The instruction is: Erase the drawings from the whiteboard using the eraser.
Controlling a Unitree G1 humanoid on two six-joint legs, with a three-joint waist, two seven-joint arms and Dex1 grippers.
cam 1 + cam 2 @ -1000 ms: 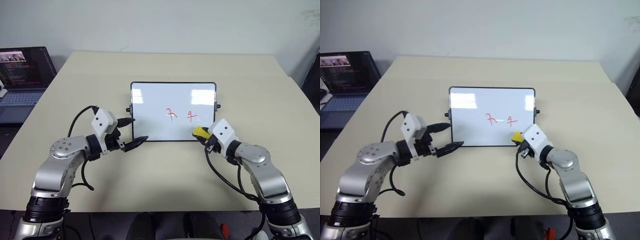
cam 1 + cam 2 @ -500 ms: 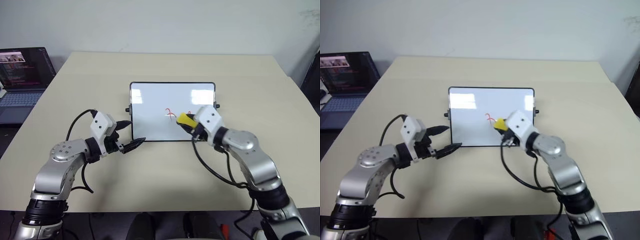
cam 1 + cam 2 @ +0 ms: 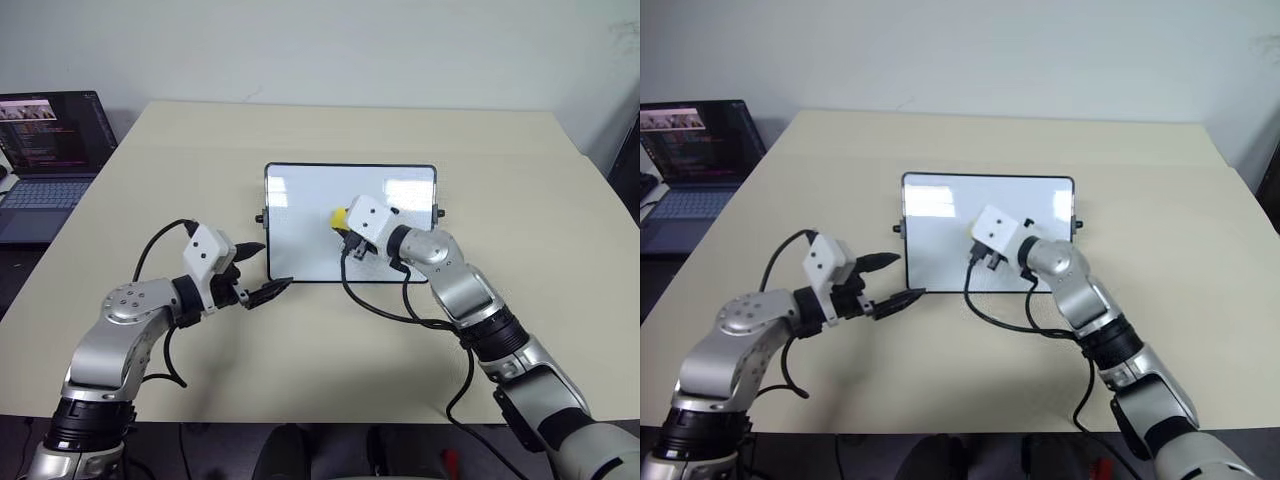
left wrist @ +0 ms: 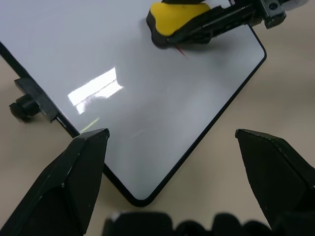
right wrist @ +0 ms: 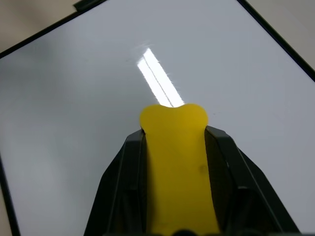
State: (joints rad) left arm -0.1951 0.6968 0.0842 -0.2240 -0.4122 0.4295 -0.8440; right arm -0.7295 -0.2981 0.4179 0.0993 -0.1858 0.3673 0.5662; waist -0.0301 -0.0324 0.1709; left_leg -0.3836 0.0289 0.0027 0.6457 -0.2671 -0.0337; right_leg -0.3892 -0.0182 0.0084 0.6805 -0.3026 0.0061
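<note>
eraser mid-board on the whiteboard

right gripper (image 3: 345,222) pinches the yellow eraser (image 3: 341,217) on the whiteboard (image 3: 300,200) lying on the worktop (image 3: 500,150); a red trace of the drawings (image 4: 180,50) shows beside it. keep the pad flat and pressed. left gripper (image 3: 258,270) waits spread at the board's near corner.

light: bright, even, from overhead | glare: white patches on the whiteboard (image 3: 300,240), streak in right wrist view | shadows: soft on the table (image 3: 330,340) | blur: left gripper (image 4: 172,182) fingertips kinda fuzzy up close
</note>
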